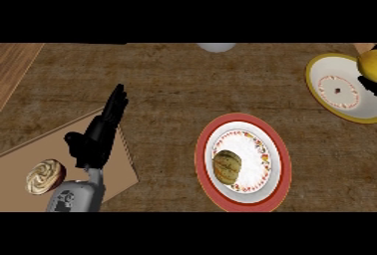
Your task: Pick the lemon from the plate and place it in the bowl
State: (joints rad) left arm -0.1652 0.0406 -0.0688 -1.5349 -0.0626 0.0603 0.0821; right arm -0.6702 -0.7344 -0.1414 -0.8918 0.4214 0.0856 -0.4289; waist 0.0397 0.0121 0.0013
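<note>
Head view, right hand point(369, 84) at lemon point(369, 62)

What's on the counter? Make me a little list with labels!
lemon: right edge of the view, partly cut off, by the yellow-rimmed plate
right hand: only a black bit shows, next to the lemon
red-rimmed bowl: in the middle, with a round brownish thing inside
cupcake: lower left, on the wooden board
left hand: open, fingers straight, over the board
</note>
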